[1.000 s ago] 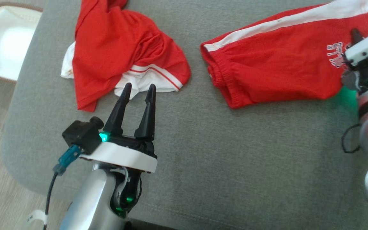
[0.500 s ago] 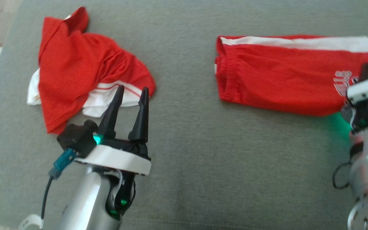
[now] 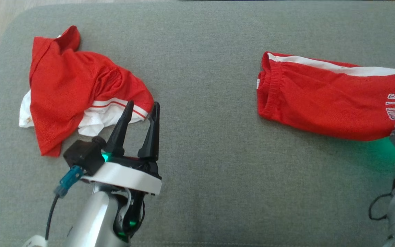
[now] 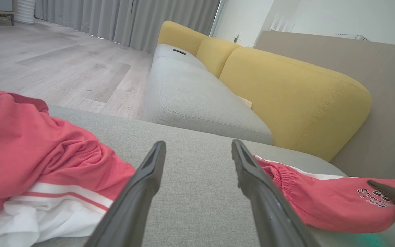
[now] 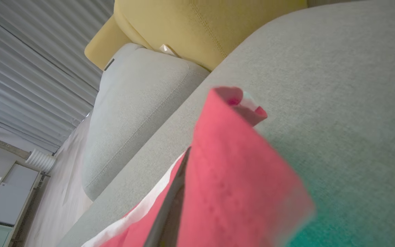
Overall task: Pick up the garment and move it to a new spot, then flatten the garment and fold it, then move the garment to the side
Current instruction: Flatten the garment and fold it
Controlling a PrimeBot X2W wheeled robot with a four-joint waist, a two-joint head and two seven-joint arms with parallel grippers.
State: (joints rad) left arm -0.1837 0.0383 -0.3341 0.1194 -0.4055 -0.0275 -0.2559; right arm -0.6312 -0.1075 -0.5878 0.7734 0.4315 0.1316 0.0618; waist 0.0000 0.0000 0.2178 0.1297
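Right gripper clamped on folded red shorts at frame's right edge, apparently to drag them aside across grey cushion; left gripper, jaws wide, idles lower left beside crumpled red shirt.

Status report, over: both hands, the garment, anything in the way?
Left hand open, empty, over grey cushion. Right hand shut on red shorts with white stripe, lettered end. Crumpled red-and-white shirt beside left hand, clear of shorts.
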